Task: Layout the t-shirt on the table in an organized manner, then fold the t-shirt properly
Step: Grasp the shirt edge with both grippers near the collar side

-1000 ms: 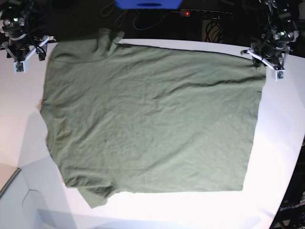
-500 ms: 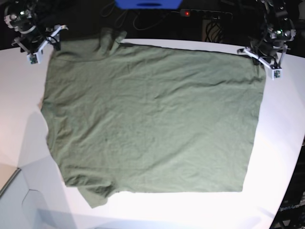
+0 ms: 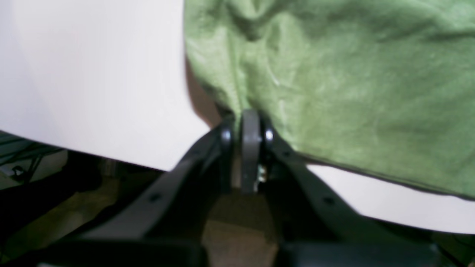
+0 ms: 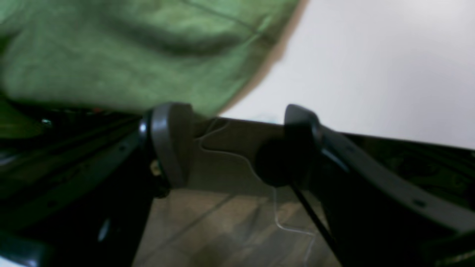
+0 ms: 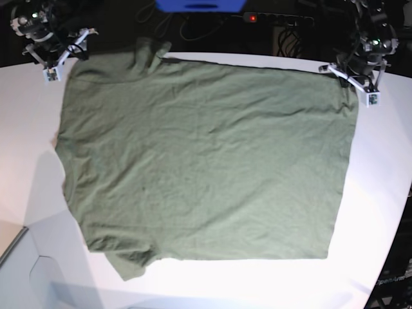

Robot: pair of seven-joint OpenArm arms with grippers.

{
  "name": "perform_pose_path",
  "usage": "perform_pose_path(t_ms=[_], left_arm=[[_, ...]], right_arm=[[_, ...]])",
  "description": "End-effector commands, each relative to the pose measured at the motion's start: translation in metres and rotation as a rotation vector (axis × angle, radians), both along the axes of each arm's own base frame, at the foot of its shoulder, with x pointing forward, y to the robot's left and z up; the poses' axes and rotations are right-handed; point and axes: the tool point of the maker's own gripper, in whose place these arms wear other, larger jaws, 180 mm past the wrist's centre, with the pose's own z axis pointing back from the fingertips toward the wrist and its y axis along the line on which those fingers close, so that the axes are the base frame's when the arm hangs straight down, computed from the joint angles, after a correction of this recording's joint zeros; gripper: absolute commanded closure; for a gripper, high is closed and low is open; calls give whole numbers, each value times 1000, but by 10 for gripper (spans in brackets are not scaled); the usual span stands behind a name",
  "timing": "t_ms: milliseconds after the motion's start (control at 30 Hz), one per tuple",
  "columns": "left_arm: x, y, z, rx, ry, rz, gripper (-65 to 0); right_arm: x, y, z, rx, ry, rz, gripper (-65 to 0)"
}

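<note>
- Left wrist view: my left gripper [image 3: 249,122] is pinched tight on the corner of the t-shirt [image 3: 334,81], with a small tuck of green cloth drawn up between the pads. The corner sits right at the rim of the table [image 3: 92,74], and dark floor shows just below it. My worry here is that the bite looks shallow. If I pull hard or at a steep angle, I judge the cloth could slide out, or the corner could drag off the rim.
- Right wrist view: my right gripper [image 4: 230,144] stands wide open and holds nothing. The shirt's edge [image 4: 130,55] hangs blurred just above the left pad, and I cannot tell whether pad and cloth touch. The table [image 4: 371,66] is bare to the right. If I close from here, I think I could miss the hem altogether, or catch only one layer.
- Base view: the t-shirt [image 5: 206,161] lies spread almost flat over the middle of the table [image 5: 26,141], with one sleeve bunched at the near left and another crumpled at the far edge. My left gripper [image 5: 354,78] is at the far right corner; my right gripper [image 5: 58,56] hovers beside the far left corner. The risk I see is pulling with one arm alone, which would skew the whole cloth, wrinkle the flat body and spoil the layout before any fold.
</note>
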Motion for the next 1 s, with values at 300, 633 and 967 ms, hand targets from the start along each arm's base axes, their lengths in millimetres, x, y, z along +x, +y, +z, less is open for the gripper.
perform_pose_path(t_ms=[300,633,967], left_arm=[[3,3,7,16,-19,-5,0],[2,3,6,16,-17,-5,0],[4,3,8,18,-23,-7,0]], right_arm=[[8,-1,-2,13,-19,3,-416],[8,10,-8,38,-6,23,-388],[12,21,-9,55,-7,58,0]])
